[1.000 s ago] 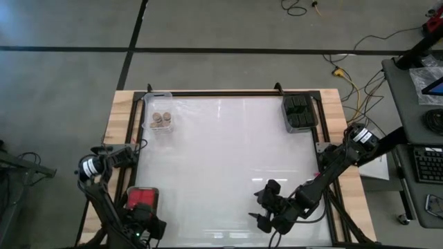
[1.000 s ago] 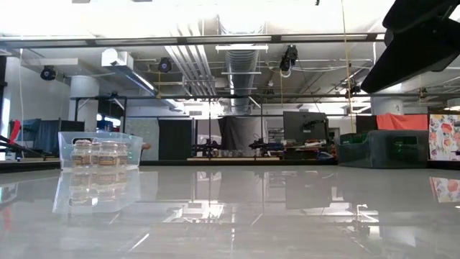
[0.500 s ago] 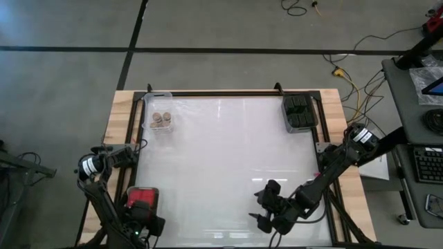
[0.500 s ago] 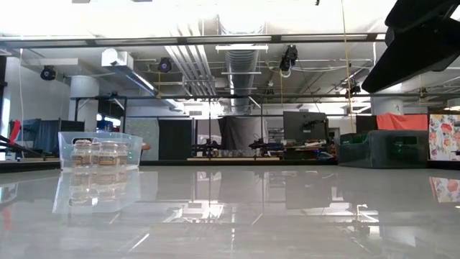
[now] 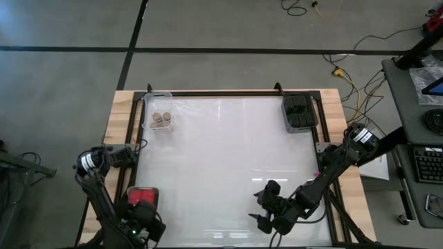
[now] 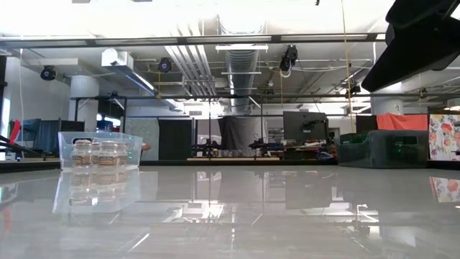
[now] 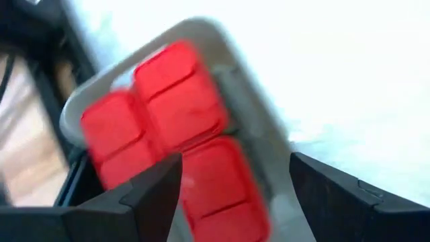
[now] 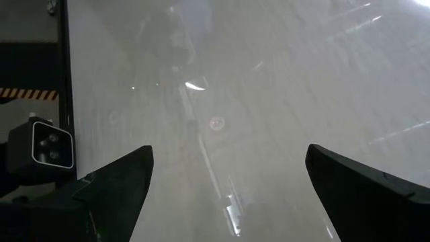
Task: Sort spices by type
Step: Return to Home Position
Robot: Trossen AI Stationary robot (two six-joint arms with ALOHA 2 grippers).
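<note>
Item 1. Table [image 5: 221, 166]: white top in a dark frame. I see all of it from above.

Item 2. Right arm [image 5: 332, 169]: folded along the right side and reaching in over the near part of the table. Right gripper [image 5: 261, 204]: fingers spread wide with nothing between them, bare table top showing in its wrist view [image 8: 228, 195].

Item 3. Left arm [image 5: 100, 197]: folded at the near-left corner. Left gripper [image 5: 144, 213]: at the near edge of the pale tray, fingers set wide apart and empty [image 7: 235, 202].

Item 4. Clear tray [image 5: 158, 95]: far-left corner, also visible at table height [image 6: 65, 144].

Item 5. Pale tray [image 7: 201, 30]: near-left corner.

Item 6. Black boxy containers [image 5: 300, 111]: packed together at the far-right corner, well apart from both grippers.

Item 7. Red square-topped containers [image 7: 178, 94]: three tops visible, touching one another inside the pale tray [image 5: 142, 198].

Item 8. Tan-topped jars [image 5: 161, 120]: a small upright cluster in the clear tray [image 6: 100, 153]. I cannot tell the exact count.
</note>
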